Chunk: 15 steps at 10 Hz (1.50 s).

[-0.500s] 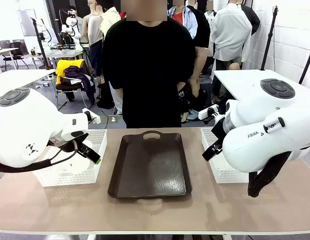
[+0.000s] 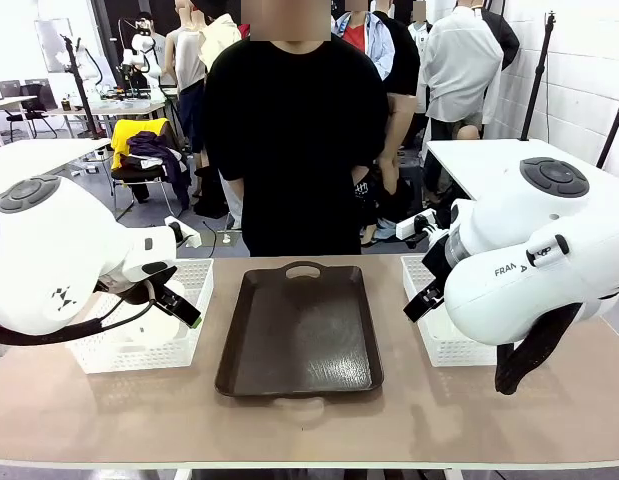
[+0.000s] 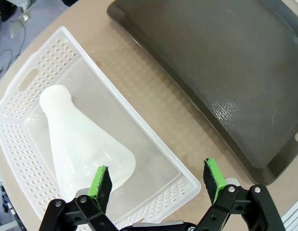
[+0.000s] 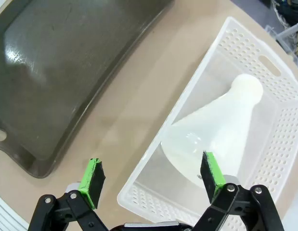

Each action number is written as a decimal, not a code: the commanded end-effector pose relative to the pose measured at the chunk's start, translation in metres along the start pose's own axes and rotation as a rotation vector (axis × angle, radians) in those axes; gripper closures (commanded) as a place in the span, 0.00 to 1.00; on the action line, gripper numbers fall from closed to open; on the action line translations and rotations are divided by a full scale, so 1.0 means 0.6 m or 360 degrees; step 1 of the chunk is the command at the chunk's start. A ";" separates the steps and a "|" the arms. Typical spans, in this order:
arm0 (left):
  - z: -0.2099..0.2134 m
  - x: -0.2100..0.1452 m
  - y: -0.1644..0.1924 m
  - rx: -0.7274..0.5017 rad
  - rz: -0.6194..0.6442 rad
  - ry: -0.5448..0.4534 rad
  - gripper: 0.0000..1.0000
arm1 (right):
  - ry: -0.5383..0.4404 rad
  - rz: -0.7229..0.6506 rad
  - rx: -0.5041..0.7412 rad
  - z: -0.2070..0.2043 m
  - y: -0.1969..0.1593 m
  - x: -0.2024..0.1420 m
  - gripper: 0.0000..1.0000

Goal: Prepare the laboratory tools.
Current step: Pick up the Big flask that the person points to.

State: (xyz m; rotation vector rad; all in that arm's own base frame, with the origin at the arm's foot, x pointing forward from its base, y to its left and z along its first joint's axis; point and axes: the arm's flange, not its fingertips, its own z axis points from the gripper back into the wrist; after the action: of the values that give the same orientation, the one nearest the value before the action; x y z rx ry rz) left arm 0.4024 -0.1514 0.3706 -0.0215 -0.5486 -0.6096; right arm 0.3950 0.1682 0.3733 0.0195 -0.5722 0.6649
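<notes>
A dark brown tray [image 2: 299,330] sits mid-worktop [image 2: 139,410]. Left of the tray, the first flask [image 3: 81,139] lies on its side in a white mesh basket [image 3: 23,144]. Right of the tray, the second flask [image 4: 216,130] lies in another basket [image 4: 283,139]. The left end effector [image 3: 157,182] and right end effector [image 4: 152,179] hang above them, wide and empty.

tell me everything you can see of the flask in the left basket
The flask is a frosted, translucent white cone, plastic or glass by its look, with a wide round base narrowing to a short neck. It looks empty. It lies on its side on the floor of the white mesh basket, neck toward the handle end. The open left gripper hovers by its base, not holding it.
</notes>
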 end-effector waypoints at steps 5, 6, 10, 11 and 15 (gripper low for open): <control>0.001 0.000 0.001 0.0001 0.0002 -0.0002 0.00 | 0.0000 -0.0001 0.0001 0.000 0.000 0.000 0.00; 0.001 0.000 0.001 0.0001 0.0002 -0.0002 0.00 | 0.0000 -0.0001 0.0001 0.000 0.000 0.000 0.00; 0.001 0.000 0.001 0.0001 0.0002 -0.0002 0.00 | 0.0000 -0.0001 0.0001 0.000 0.000 0.000 0.00; 0.000 0.000 0.000 0.0000 -0.0001 0.0000 0.00 | 0.0000 0.0000 0.0000 0.000 0.000 0.000 0.00; 0.110 0.010 0.066 -0.0178 0.0226 -0.0138 0.00 | -0.0143 -0.0225 0.0082 0.127 -0.065 0.018 0.00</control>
State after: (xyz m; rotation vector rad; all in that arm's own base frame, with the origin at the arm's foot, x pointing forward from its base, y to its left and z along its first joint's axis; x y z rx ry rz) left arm 0.3992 -0.1296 0.4191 -0.1177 -0.6003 -0.5094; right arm 0.3891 0.1460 0.4289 0.1135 -0.6245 0.5494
